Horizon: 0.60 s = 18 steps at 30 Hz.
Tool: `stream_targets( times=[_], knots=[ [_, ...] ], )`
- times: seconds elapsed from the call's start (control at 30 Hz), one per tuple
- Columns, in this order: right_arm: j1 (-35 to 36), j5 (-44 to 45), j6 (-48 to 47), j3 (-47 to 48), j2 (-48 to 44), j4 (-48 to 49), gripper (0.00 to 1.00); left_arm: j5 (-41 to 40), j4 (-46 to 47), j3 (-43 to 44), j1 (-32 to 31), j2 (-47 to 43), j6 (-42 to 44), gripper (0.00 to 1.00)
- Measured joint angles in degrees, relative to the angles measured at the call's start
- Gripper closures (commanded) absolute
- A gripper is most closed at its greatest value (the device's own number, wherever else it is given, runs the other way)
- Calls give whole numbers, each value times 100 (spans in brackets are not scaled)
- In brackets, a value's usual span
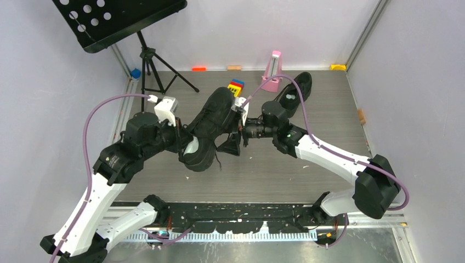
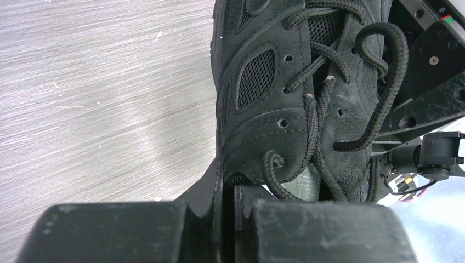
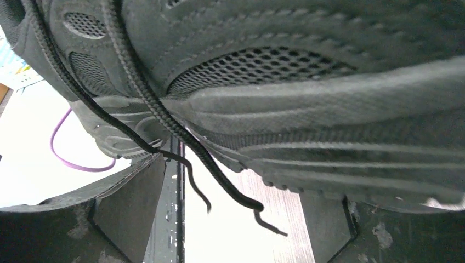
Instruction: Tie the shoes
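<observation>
— At table centre, entry 1: where does the near shoe (image 1: 211,123) sit against each pincer?
— Between the two. The left gripper (image 2: 229,193) is at its heel end and the right gripper (image 3: 233,181) at the opposite flank. The shoe is tipped onto its side with the toe toward the far wall, and a pale insole patch shows beside the left gripper. Whether it rests on the table (image 1: 329,137): cannot tell
— Left state?
— Clenched on the near shoe. In the wrist view the fingers (image 2: 307,230) are almost together, and the collar edge runs down into the slit between them
— Right state?
— Released, with fingers (image 3: 123,211) set wide apart. The sole edge crosses above them, and two ends of the laces (image 3: 164,118) dangle in the gap with nothing gripping them. Finger-to-sole contact: cannot tell
— Laces otherwise?
— Untied. The left wrist view shows them slack over the eyelets, with one large loose loop at the tongue
— Far shoe (image 1: 296,90)?
— Upright on the table, far right, well apart from both grippers, just beside a pink metronome (image 1: 272,71)
— Any writing?
— A small label (image 1: 112,160) on the left arm, too small to read
</observation>
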Motion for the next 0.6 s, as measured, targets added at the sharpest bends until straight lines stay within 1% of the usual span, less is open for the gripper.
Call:
stream_targets(
  times=[0.27, 0.5, 0.6],
  knots=[
    [138, -39, 166, -33, 0, 111, 11, -70, -72, 90, 0, 81, -22, 100],
    [195, 28, 201, -236, -2, 76, 23, -70, -332, 173, 2, 223, -35, 100],
    [234, 103, 210, -236, -2, 48, 25, -72, -387, 173, 2, 245, -48, 100]
  ],
)
